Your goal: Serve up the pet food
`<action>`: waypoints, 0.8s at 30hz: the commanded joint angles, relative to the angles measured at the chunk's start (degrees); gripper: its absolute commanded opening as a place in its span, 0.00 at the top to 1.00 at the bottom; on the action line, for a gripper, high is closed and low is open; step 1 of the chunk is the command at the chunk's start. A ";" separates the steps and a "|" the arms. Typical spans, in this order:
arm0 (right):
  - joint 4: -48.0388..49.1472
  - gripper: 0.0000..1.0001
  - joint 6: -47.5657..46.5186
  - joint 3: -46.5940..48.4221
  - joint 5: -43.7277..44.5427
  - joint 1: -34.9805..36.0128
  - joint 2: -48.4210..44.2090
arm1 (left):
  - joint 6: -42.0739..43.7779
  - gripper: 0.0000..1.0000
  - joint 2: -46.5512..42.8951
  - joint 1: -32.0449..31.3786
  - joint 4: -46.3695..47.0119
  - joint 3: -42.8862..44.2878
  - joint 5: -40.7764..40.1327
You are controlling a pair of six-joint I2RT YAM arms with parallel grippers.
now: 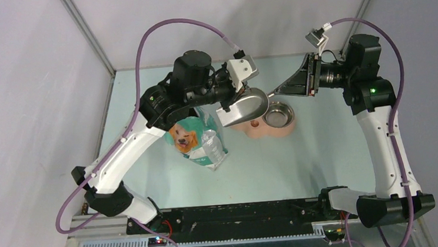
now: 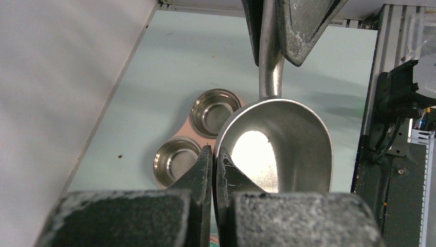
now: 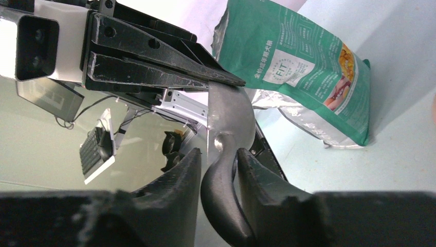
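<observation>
Green table point(image 1: 150, 182), walls point(image 1: 25, 85) left and back, open room in front. Scoop point(image 1: 245, 105) runs left-right above bowls point(image 1: 278, 117), handle rightward. Left gripper point(image 2: 212, 154) pinches its rim; right gripper point(image 3: 218, 159) flanks the handle, grip unclear.

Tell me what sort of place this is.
Probably a robotics test cell staged for pet feeding: grey panel walls enclose a pale table, two robot arms are bolted at its edge, and there's a dog food bag, metal scoop and double bowl.
</observation>
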 commanded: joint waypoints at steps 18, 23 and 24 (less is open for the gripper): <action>-26.47 1.00 -31.62 18.13 19.00 4.19 -0.69 | 10.38 0.21 -7.60 6.31 -13.94 11.20 -15.39; -28.02 1.00 -36.65 23.63 26.51 11.01 0.59 | 17.98 0.18 -8.69 18.44 -34.03 17.01 -10.05; -27.82 1.00 -36.78 24.47 27.12 12.76 1.09 | 21.91 0.17 -9.37 19.78 -35.62 15.31 -9.62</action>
